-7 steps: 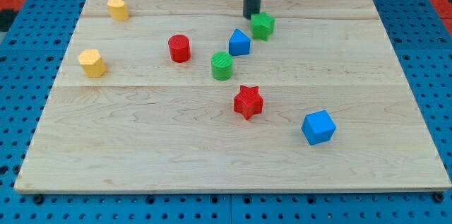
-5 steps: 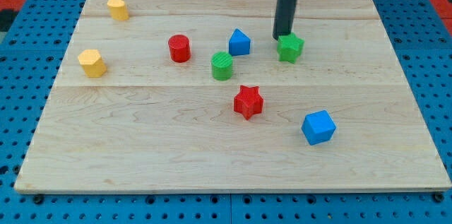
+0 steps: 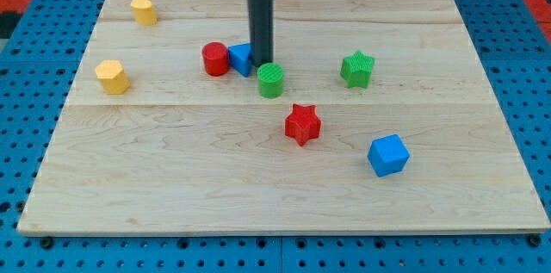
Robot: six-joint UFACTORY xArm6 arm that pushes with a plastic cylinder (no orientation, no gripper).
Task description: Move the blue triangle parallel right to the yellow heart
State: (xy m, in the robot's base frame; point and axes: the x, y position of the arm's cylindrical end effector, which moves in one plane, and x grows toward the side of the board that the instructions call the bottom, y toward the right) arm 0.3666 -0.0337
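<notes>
Board [image 3: 172,178]: blue triangle [image 3: 240,58] orientation visible beside my tip [image 3: 261,64].

Bright, even light — sharp pic.
Soft short shadows under blocks, mild sheen on tabletop [image 3: 172,170], no blur, edges undistorted.

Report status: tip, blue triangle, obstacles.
My tip against blue triangle's right side. Triangle touching red cylinder. Green cylinder just below tip.
</notes>
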